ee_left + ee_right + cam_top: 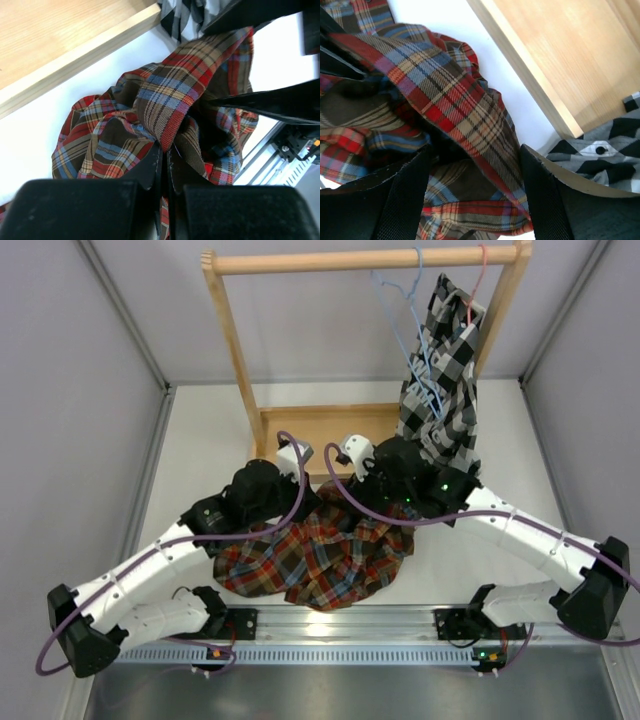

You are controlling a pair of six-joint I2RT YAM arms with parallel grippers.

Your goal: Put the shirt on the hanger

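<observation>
The plaid shirt (310,558) lies crumpled on the white table between both arms. My left gripper (165,152) is shut on a raised fold of the shirt (165,100); in the top view it (312,502) sits over the shirt's far edge. My right gripper (475,167) is open, its fingers (547,200) straddling a band of the shirt (445,105), and it (348,502) is close beside the left one. The light-blue hanger (405,302) hangs from the wooden rail, apart from both grippers.
A wooden rack (228,340) stands at the back, its base board (310,428) just behind the grippers. A black-and-white checked shirt (442,380) hangs on a pink-red hanger (478,280) at the rail's right. An aluminium rail (340,625) runs along the near edge.
</observation>
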